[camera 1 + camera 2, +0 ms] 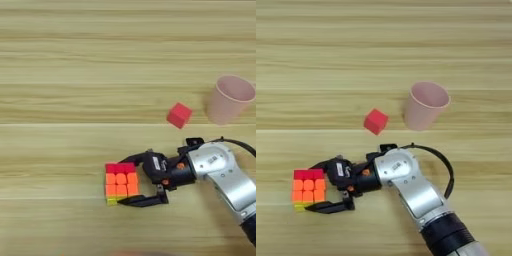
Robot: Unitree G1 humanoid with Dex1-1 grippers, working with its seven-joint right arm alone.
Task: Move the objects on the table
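Note:
A red, orange and yellow puzzle cube rests on the wooden table near the front centre. My right gripper reaches in from the right, its silver forearm behind it. One black finger lies against the cube's far side and the other finger against its near side, so the jaws close on the cube. A smaller plain red cube sits further back and to the right, apart from the gripper.
A pink cup stands upright just right of the small red cube, behind the forearm. A black cable loops off the wrist toward the cup side.

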